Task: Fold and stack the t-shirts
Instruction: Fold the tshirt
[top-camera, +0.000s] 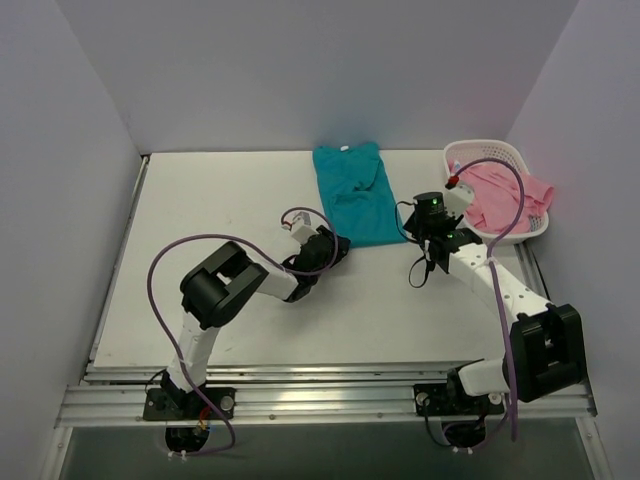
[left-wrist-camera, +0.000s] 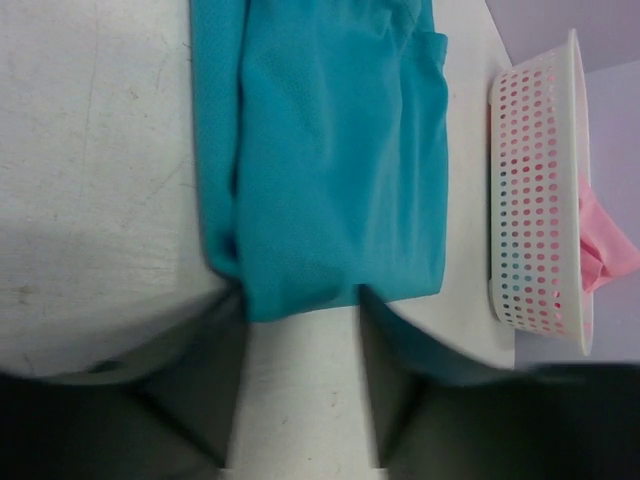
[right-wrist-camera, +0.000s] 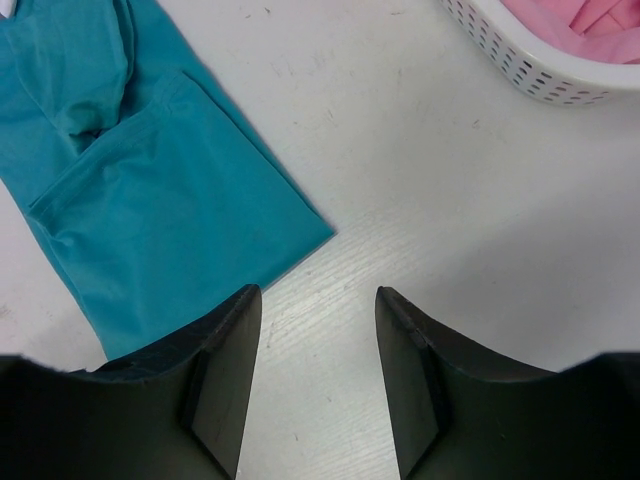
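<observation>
Overhead view of a white tabletop (top-camera: 220, 200). The teal t-shirt (top-camera: 355, 195) lies flat as a long narrow strip, its sides folded inward and its white neck label (top-camera: 343, 148) at the far end. The pink t-shirt (top-camera: 500, 195) sits crumpled in a white lattice basket (top-camera: 478, 147) to the right of the teal t-shirt, not yet folded.

My left jaws are released, spread wide at the teal t-shirt's near hem, toward its left corner. My right jaws are also released, over bare tabletop just beside its near right corner.

I judge the step in hand is pinching that hem to fold it up toward the collar. To do it well, I should shift my right jaws onto the corner. Then I should catch every layer at both corners, lift together and carry evenly so the strip halves squarely.
</observation>
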